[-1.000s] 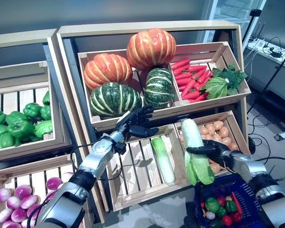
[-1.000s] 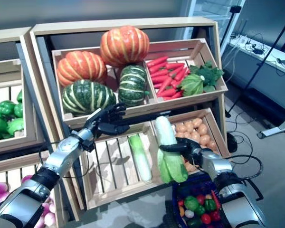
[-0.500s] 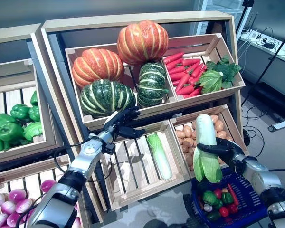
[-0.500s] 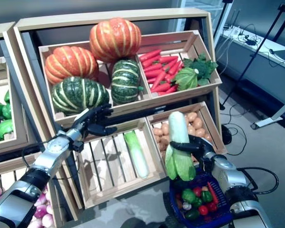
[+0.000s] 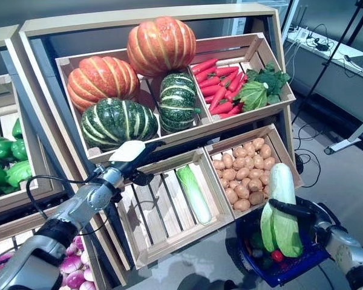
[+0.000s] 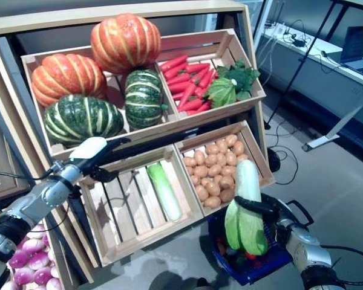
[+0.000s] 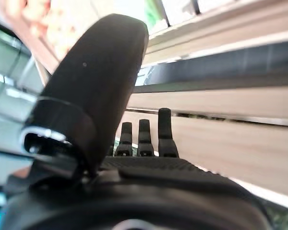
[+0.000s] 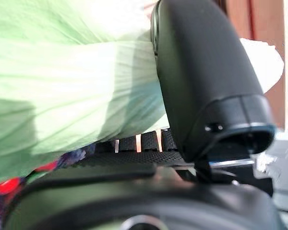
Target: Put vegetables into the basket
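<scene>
Right eye view: right hand [image 6: 282, 212] round cabbage [image 6: 244, 208]

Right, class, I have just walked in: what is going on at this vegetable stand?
The robot's right hand grips a napa cabbage and holds it upright over the blue basket, which already has small vegetables in it. The left hand, fingers straight, rests empty at the front edge of the pumpkin crate. A second cabbage lies in the slatted crate below.
</scene>
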{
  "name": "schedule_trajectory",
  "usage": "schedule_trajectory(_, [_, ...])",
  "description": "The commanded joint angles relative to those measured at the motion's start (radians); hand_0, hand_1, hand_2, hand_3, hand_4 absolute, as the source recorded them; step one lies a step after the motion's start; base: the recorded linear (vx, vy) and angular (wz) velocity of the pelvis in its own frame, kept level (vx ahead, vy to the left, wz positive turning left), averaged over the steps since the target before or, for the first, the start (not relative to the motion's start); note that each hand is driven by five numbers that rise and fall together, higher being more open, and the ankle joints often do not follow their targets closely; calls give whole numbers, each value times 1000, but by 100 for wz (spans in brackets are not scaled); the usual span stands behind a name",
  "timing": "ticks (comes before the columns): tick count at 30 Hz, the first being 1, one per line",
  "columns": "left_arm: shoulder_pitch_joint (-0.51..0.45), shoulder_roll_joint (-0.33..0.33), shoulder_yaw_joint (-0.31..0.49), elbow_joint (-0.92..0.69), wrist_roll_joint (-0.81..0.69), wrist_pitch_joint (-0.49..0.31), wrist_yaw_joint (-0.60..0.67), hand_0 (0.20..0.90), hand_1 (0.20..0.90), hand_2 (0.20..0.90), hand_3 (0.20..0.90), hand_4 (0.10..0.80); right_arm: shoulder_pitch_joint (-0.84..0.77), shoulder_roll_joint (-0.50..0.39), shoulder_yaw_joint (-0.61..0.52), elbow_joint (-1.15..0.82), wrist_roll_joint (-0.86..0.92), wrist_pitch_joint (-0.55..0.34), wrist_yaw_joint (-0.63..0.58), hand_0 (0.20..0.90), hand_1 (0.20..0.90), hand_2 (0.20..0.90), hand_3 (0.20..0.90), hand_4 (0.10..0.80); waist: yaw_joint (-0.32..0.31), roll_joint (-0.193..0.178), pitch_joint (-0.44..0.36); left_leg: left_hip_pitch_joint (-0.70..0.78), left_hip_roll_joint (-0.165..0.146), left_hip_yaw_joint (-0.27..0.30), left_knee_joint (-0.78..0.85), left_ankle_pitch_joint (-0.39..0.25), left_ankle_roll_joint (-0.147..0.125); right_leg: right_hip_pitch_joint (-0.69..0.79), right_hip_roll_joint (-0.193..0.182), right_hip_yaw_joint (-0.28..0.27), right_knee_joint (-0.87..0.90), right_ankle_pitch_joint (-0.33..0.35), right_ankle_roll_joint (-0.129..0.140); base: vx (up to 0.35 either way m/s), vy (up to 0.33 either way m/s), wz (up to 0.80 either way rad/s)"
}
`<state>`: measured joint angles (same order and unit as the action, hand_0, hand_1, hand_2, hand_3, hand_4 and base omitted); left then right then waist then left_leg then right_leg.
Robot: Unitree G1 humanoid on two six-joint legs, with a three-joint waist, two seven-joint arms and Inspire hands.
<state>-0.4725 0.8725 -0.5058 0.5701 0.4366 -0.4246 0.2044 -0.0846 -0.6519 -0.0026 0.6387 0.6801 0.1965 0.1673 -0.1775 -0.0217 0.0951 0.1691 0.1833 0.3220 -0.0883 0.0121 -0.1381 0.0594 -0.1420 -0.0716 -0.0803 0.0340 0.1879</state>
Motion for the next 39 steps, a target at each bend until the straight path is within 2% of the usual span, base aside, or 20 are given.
schedule_trajectory(1, [-173,62,43,-10,64,-73,218,900,900,900,900,800,-67,-72,-108,14,64,-134,-75,300,300,300,300,400,-7,19,-40,-79,-65,24,116,-55,70,-47,46,-32,154,-55,-47,-47,-55,-21])
schedule_trajectory(6, [-284,104,-67,-15,195,-42,343,900,900,900,900,800,-82,-65,-113,78,89,-140,-176,300,300,300,300,400,-18,19,23,-160,-53,28,223,-92,82,-149,33,-37,262,-75,-51,-117,-49,-22])
schedule_trajectory(10, [-370,125,-135,-18,230,4,406,900,900,900,900,800,-112,-59,-108,120,157,-153,-230,300,300,300,300,400,-23,19,87,-231,-45,21,310,-119,87,-218,18,-39,341,-95,-54,-163,-11,-4])
schedule_trajectory(15, [-561,120,-278,-23,282,108,462,900,900,900,900,800,-244,-57,-103,239,284,-195,-302,300,300,300,300,400,-32,28,198,-413,-25,7,529,-173,93,-376,-6,-42,528,-139,-86,-259,28,-4])
schedule_trajectory(19, [-721,105,-405,-13,319,166,444,900,900,900,900,800,-376,-84,-89,372,341,-201,-310,300,300,300,300,400,-28,35,246,-520,-2,-10,654,-221,102,-472,-37,-52,655,-183,-104,-155,34,5])
schedule_trajectory(20, [-740,106,-423,-15,320,175,437,900,900,900,900,800,-393,-90,-84,390,344,-200,-312,300,300,300,300,400,-27,40,248,-526,-2,-27,679,-255,95,-478,-40,-42,685,-214,-97,-128,33,10])
schedule_trajectory(21, [-796,107,-468,-11,313,193,424,900,900,900,900,800,-445,-111,-75,442,366,-194,-310,300,300,300,300,400,-24,42,265,-574,7,-25,727,-250,107,-519,-53,-50,726,-206,-111,-33,41,10])
schedule_trajectory(22, [-824,107,-489,-7,308,198,420,900,900,900,900,800,-469,-125,-72,467,384,-191,-317,300,300,300,300,400,-21,47,269,-590,10,-43,771,-293,101,-530,-61,-43,766,-243,-105,-125,18,8])
schedule_trajectory(27, [-933,110,-567,1,299,210,400,900,900,900,900,800,-580,-182,-62,562,393,-177,-355,300,300,300,300,400,-10,68,305,-708,26,-69,935,-353,112,-633,-96,-34,909,-284,-114,-88,9,9])
schedule_trajectory(31, [-997,121,-620,-20,295,237,377,900,900,900,900,800,-634,-213,-58,590,433,-149,-380,300,300,300,300,400,-5,85,317,-773,30,-85,1023,-379,104,-691,-116,-21,982,-304,-116,-58,16,12])
schedule_trajectory(35, [-1068,166,-683,-69,283,262,320,900,900,900,900,800,-698,-264,-49,639,437,-109,-398,300,300,300,300,400,11,107,328,-856,35,-114,1140,-413,93,-764,-142,0,1079,-333,-117,-26,10,13])
schedule_trajectory(37, [-1084,177,-695,-73,290,267,306,900,900,900,900,800,-709,-274,-50,646,446,-102,-405,380,380,380,380,453,14,110,331,-880,37,-122,1170,-421,90,-785,-148,5,1105,-342,-117,-17,-10,9])
schedule_trajectory(38, [-1102,184,-708,-73,293,270,293,900,900,900,900,800,-719,-283,-52,655,457,-101,-404,300,300,300,300,400,15,113,333,-901,40,-129,1198,-428,86,-803,-152,9,1128,-348,-117,-14,-23,8])
schedule_trajectory(39, [-1112,186,-716,-74,291,276,284,900,900,900,900,800,-722,-285,-52,659,464,-102,-407,300,300,300,300,400,16,115,334,-910,41,-131,1210,-431,85,-810,-155,10,1137,-350,-117,-10,-33,8])
